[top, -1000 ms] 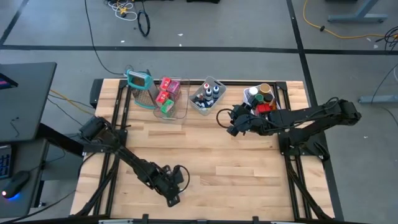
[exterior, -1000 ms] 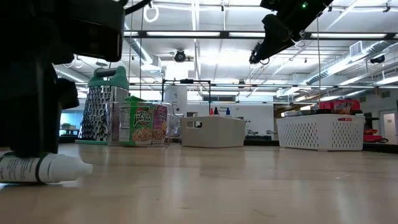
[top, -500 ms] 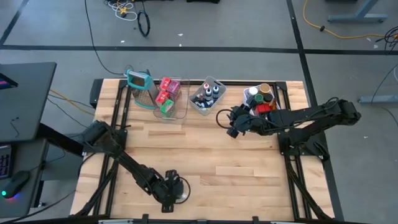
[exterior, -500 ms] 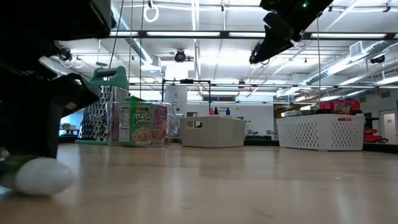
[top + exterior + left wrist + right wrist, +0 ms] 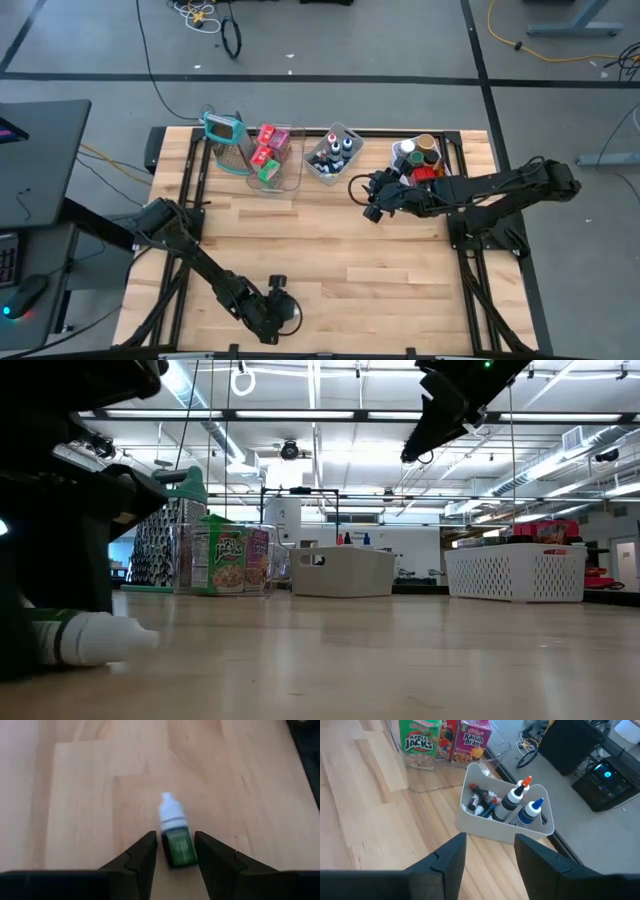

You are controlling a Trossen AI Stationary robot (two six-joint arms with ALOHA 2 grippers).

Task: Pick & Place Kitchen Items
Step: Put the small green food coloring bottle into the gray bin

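A small dropper bottle (image 5: 176,837) with a dark green label and a white cap lies level at the table's near left, its cap pointing away from the wrist. My left gripper (image 5: 175,839) stands low over it (image 5: 272,300), closing on its body. The bottle also shows in the low view (image 5: 90,640), down at the tabletop. My right gripper (image 5: 368,195) hangs open and high (image 5: 415,450) in front of the far bins, with nothing between its fingers (image 5: 490,842). My left gripper has the bottle's green-labelled body (image 5: 172,851) between its two fingers, one on each long side. The fingers slant down from the table's left and run along the bottle. The bottle stays level at the tabletop, its white cap (image 5: 169,810) sticking out past the fingertips.
Along the far edge stand a teal-framed grater (image 5: 225,140), a clear bin with small cereal boxes (image 5: 272,155), a grey bin with little bottles (image 5: 502,812) and a white slotted bin with jars (image 5: 420,158). Bare wood (image 5: 340,250) lies between the two arms.
My left gripper has sunk a little while rolling its wrist. The bottle turned with it: its cap swung toward the near edge half a second ago and now points sideways again.
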